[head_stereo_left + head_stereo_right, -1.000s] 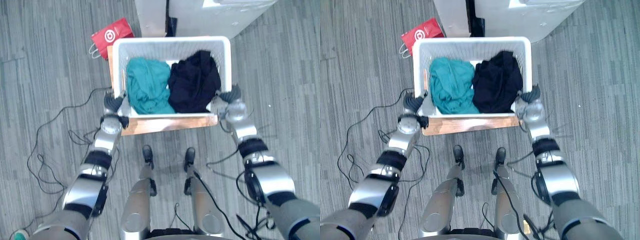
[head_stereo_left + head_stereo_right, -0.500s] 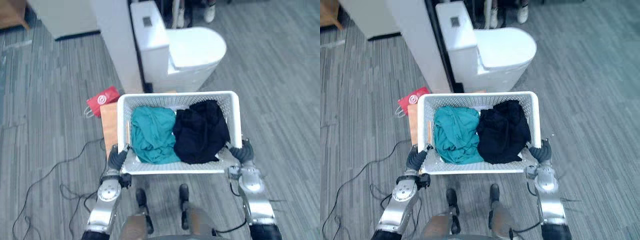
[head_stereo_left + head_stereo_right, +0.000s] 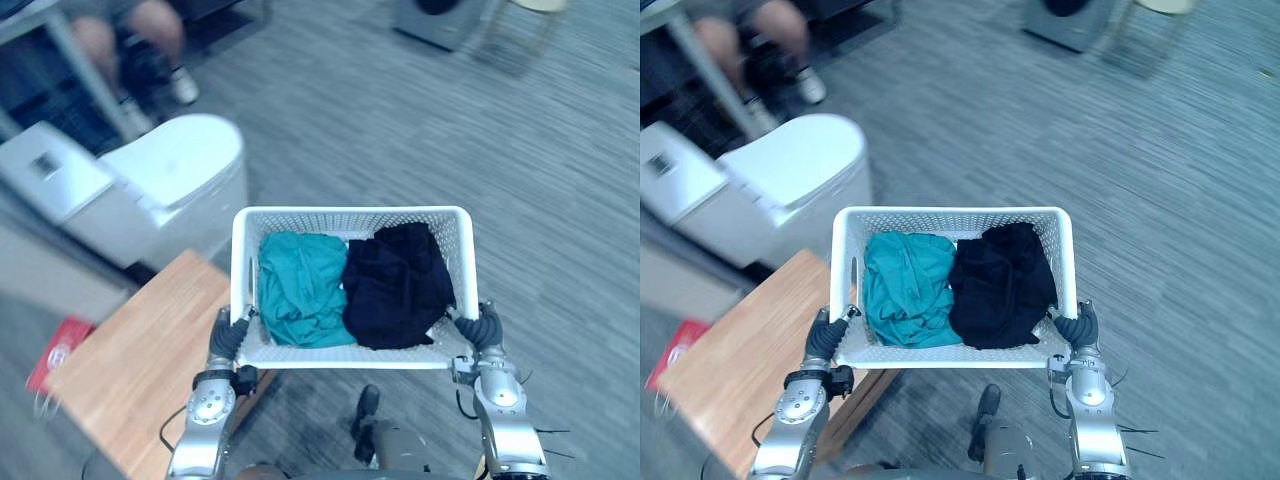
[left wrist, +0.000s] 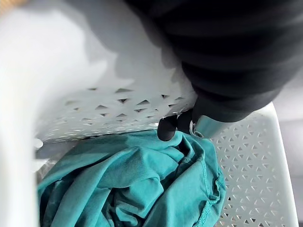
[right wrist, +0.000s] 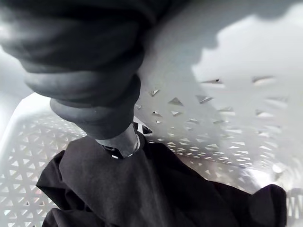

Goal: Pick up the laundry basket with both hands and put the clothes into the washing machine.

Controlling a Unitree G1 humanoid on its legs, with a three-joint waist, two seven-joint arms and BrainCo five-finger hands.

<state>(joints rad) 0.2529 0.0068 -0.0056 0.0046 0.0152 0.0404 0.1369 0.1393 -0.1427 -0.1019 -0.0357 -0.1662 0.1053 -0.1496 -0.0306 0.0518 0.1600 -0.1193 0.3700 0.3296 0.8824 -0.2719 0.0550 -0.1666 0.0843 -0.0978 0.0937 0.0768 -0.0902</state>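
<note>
The white perforated laundry basket (image 3: 350, 213) hangs level in the air in front of me. A crumpled teal garment (image 3: 300, 300) fills its left half and a black garment (image 3: 398, 285) its right half. My left hand (image 3: 228, 340) is shut on the basket's near left corner, and my right hand (image 3: 483, 330) on the near right corner. In the left wrist view a dark-tipped finger (image 4: 166, 128) hooks over the wall above the teal cloth (image 4: 137, 189). The right wrist view has a finger (image 5: 124, 142) curled inside against the black cloth (image 5: 156, 194).
A low wooden table (image 3: 130, 370) stands at the lower left, partly under the basket's corner. A red bag (image 3: 55, 350) lies beside it. A white rounded fixture (image 3: 150, 180) stands to the left. A seated person's legs (image 3: 150, 30) are at the top left. Grey floor stretches to the right.
The basket has come up off the wooden table in both hands. The camera has swung, so the table and the white fixture now lie to the left.
</note>
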